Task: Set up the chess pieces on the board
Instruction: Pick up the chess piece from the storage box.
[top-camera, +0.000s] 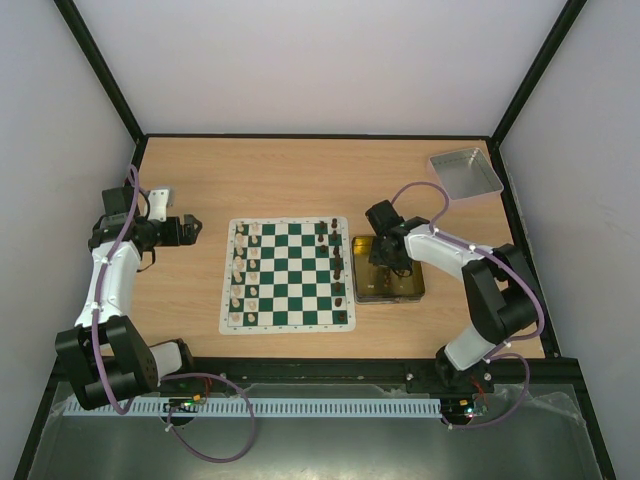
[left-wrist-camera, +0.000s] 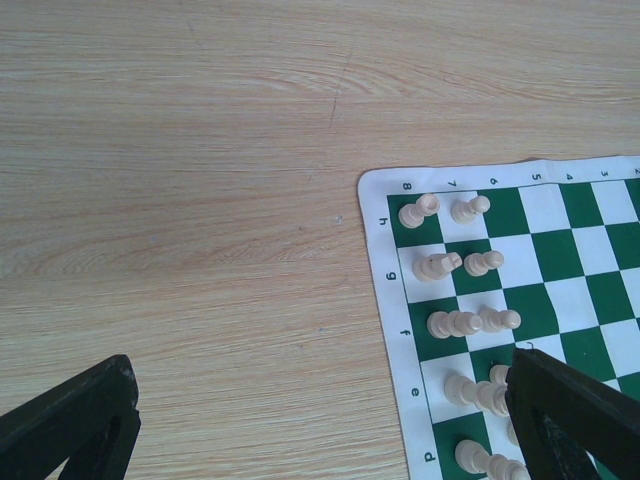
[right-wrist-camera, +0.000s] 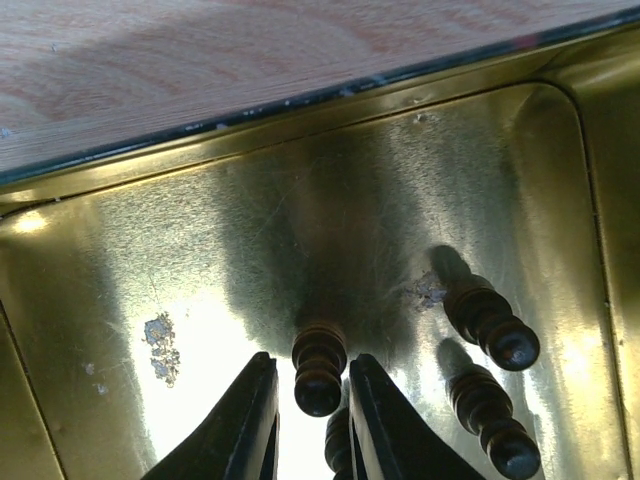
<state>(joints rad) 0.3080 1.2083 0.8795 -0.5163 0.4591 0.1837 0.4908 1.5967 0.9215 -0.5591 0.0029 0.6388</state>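
Note:
The green and white board (top-camera: 285, 327) lies mid-table. Cream pieces (top-camera: 243, 270) stand in its two left columns, dark pieces (top-camera: 338, 265) along its right side. My right gripper (top-camera: 385, 262) is down in the gold tray (top-camera: 418, 288). In the right wrist view its jaws (right-wrist-camera: 312, 362) stand open on either side of an upright dark pawn (right-wrist-camera: 319, 368), with small gaps on both sides. Two more dark pawns (right-wrist-camera: 492, 325) stand to the right, and another shows under the right finger. My left gripper (top-camera: 192, 230) is open and empty over bare wood left of the board (left-wrist-camera: 385, 260).
A grey metal tray (top-camera: 465, 172) sits at the back right corner. The gold tray's floor (right-wrist-camera: 300, 200) is shiny with scuffed patches. In the left wrist view the cream pieces (left-wrist-camera: 455, 324) stand close to my right finger.

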